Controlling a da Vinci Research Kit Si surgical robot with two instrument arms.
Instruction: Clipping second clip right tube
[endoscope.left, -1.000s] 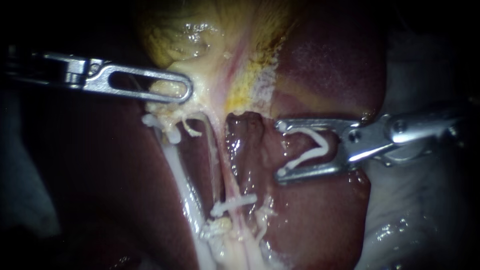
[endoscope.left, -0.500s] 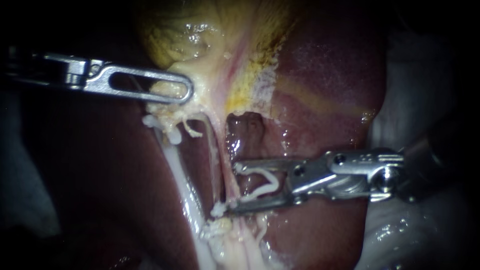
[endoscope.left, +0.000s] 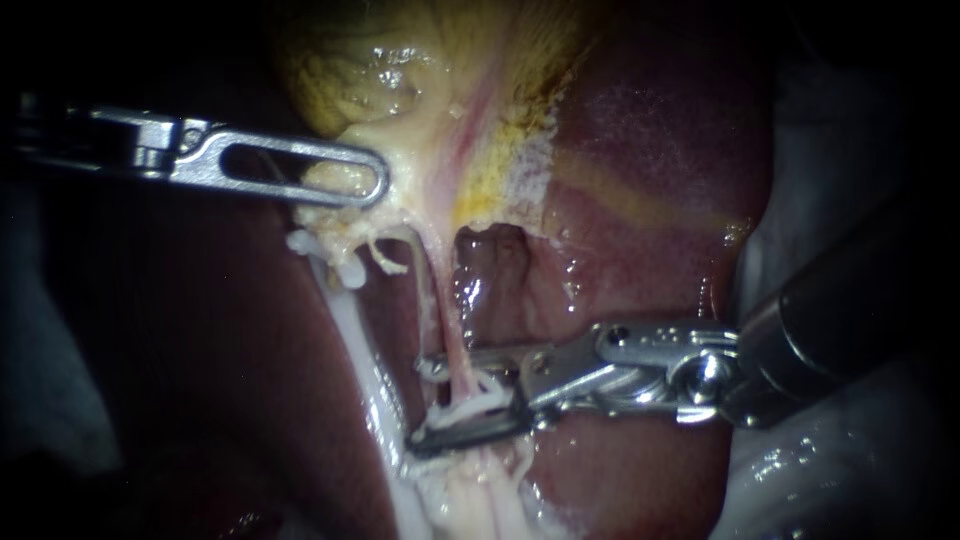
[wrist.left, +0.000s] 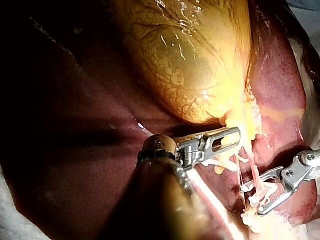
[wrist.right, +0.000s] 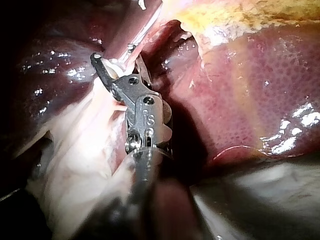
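White is the clip that sits between the jaws of the right instrument, touching both. The jaws stand a little apart and hold it, one on each side of the right tube. That tube, thin and pinkish, runs down from the yellow gallbladder across the dark red liver. The jaws straddle it low down, just above a pale lump of tissue. A separate clip already sits on the tube there. The left instrument lies well above, its windowed jaws closed together on the lower edge of the gallbladder. A whiter tube runs down just left of the right tube.
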